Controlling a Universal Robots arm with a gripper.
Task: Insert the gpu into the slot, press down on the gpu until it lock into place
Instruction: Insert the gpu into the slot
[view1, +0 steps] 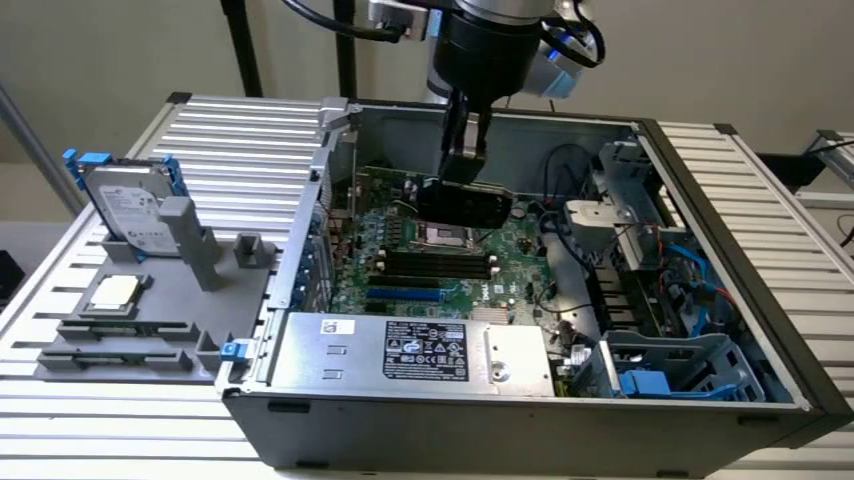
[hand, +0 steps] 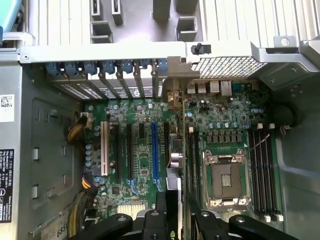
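While the arm hangs over the open computer case (view1: 534, 432), you have the gripper (view1: 463, 176) clamped on the gpu (view1: 465, 205), fingers pinched against both faces of the card near its upper edge.

- The gpu is held edge-down, in the air above the motherboard (view1: 518, 256). In the exterior view it sits over the processor socket (view1: 445, 237).
- Wrist view: the gripper (hand: 176, 212) looks straight down the gpu (hand: 176, 159). The card runs parallel to the slot (hand: 154, 150), between it and the processor socket (hand: 225, 180).
- The slot (view1: 404, 295) is bare, and the card is not seated.
- The black memory strips (view1: 427, 265) lie between the socket and the slot.
- The silver power-supply box (view1: 334, 350) fills the near end of the case.
- Outside the case, on the exterior view's left, a hard drive (view1: 127, 205) stands propped on a grey fixture tray (view1: 147, 300).
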